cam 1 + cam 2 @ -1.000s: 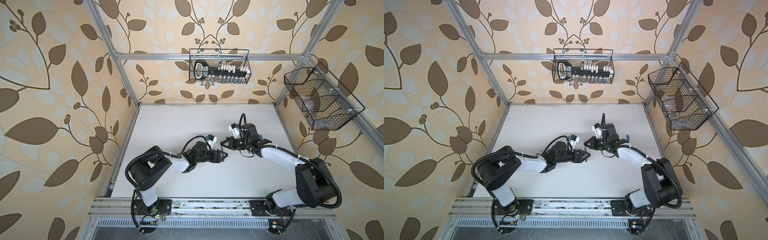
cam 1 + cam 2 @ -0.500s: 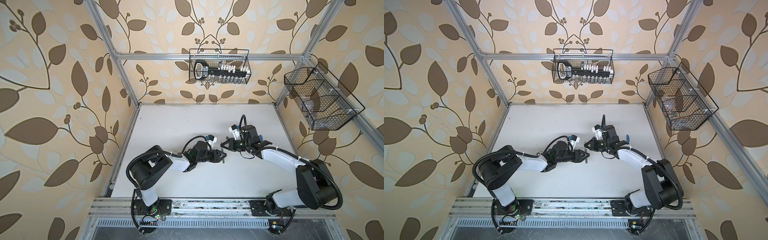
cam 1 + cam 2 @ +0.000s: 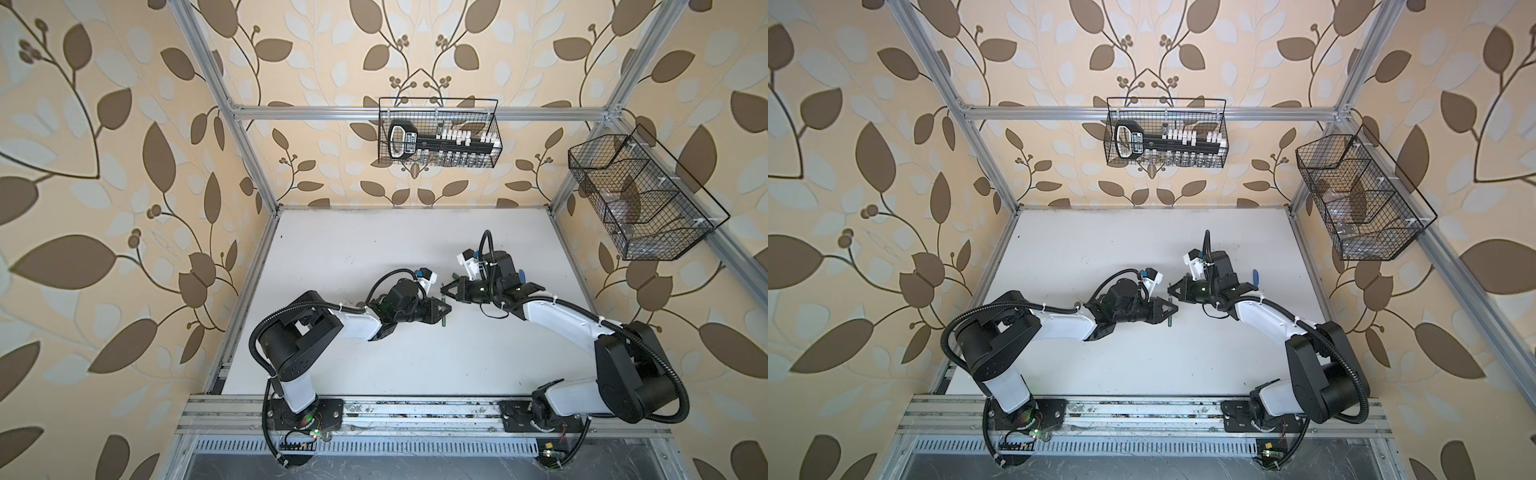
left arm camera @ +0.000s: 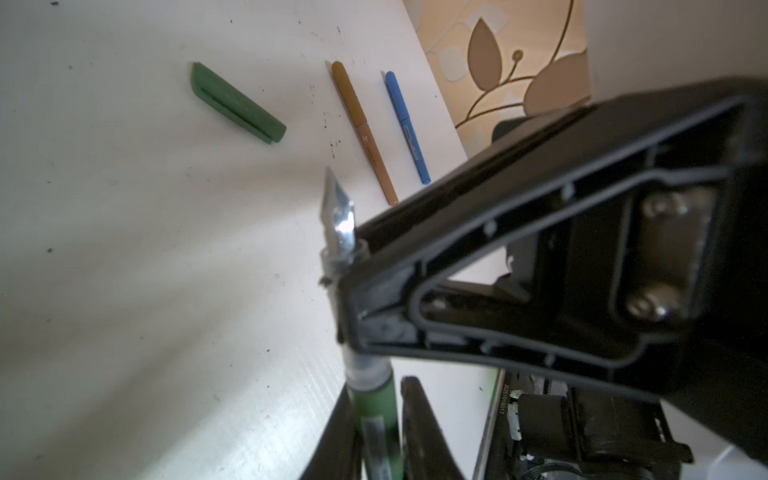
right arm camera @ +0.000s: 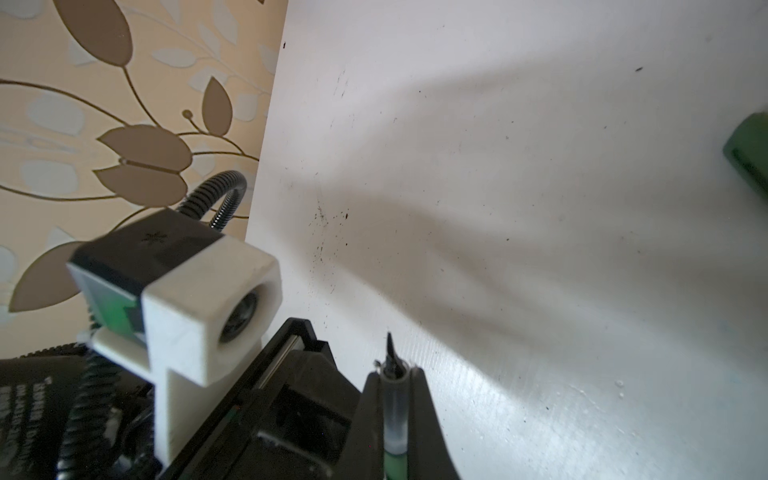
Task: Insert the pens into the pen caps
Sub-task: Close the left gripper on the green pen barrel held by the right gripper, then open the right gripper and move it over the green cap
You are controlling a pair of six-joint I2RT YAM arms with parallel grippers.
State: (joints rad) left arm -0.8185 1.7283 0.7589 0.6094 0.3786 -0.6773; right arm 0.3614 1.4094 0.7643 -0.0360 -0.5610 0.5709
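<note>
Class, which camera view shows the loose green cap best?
The left wrist view: the green cap lies whole and sharp on the table, its clip showing. The right wrist view catches only a blurred end at the frame's edge. In both top views it is too small to make out.

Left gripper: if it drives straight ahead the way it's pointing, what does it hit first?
Most likely the right gripper, shut on the same green pen just beyond the left gripper. Heights are hard to judge from above, so it might only graze it.
</note>
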